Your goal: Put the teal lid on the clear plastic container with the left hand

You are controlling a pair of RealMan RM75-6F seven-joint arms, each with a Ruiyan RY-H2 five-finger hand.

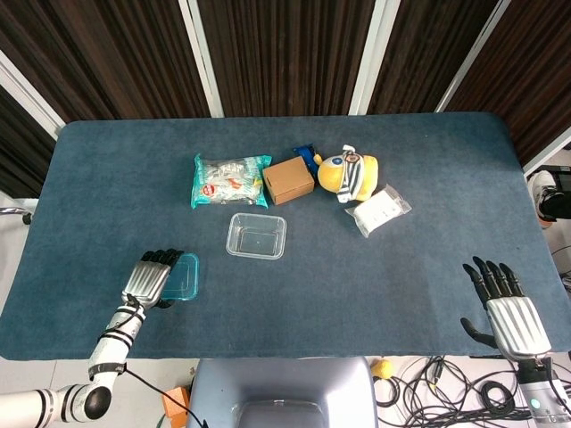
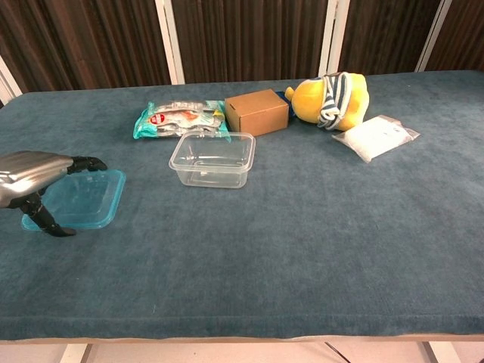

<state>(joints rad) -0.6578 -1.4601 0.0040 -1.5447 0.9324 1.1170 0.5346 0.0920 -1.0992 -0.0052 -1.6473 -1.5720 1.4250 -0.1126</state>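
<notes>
The teal lid (image 1: 185, 276) (image 2: 83, 198) is at the front left of the table, gripped across by my left hand (image 1: 152, 279) (image 2: 34, 170), fingers at its far edge and thumb at its near edge. In the chest view the lid looks raised a little off the cloth. The clear plastic container (image 1: 257, 235) (image 2: 212, 159) stands empty and uncovered near the table's middle, to the right of and beyond the lid. My right hand (image 1: 508, 308) hovers over the table's front right corner, fingers spread, holding nothing.
Behind the container lie a snack packet (image 1: 230, 180), a cardboard box (image 1: 288, 180), a yellow plush toy (image 1: 350, 173) and a small white bag (image 1: 378, 211). The blue table cloth (image 1: 375, 285) stretches between the container and the right hand.
</notes>
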